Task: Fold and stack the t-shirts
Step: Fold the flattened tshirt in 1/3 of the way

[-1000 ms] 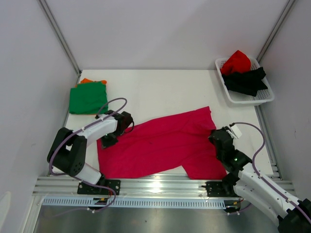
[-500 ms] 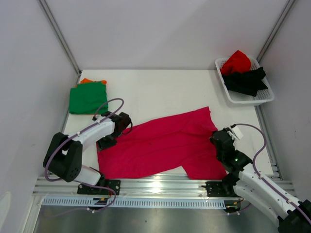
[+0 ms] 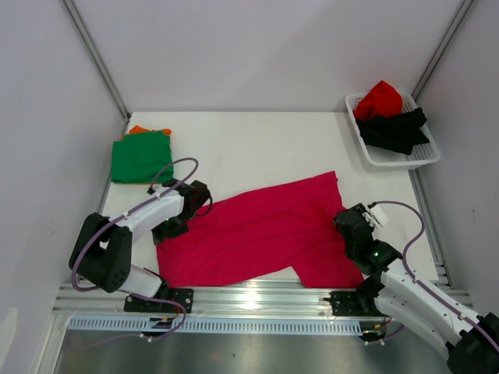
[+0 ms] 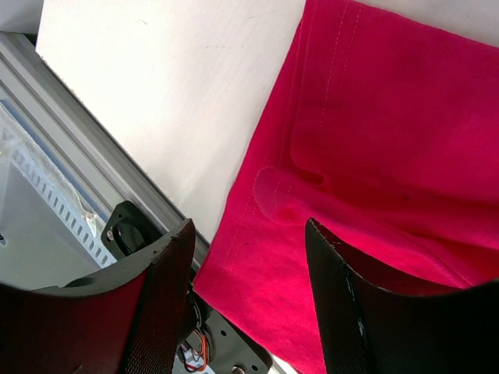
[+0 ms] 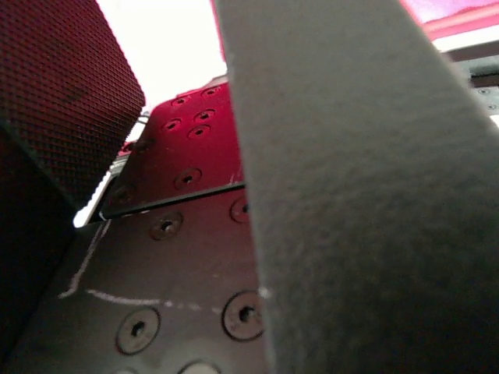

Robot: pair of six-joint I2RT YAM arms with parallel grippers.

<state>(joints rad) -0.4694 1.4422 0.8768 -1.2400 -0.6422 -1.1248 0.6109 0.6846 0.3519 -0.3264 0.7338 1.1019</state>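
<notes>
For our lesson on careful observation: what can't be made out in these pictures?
Top view: orange t-shirt mostly hidden under the green t-shirt.
Top view: black t-shirt bunched in the basket, shape unreadable.
Right wrist view: magenta t-shirt nearly blocked by close, blurred fingers.

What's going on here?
Two robot arms are working on a pink shirt spread on the table. The left gripper sits open over its left edge, the right gripper open at its right edge; neither holds it. A green shirt lies folded on an orange shirt; a red shirt and a black shirt wait in the basket.
</notes>
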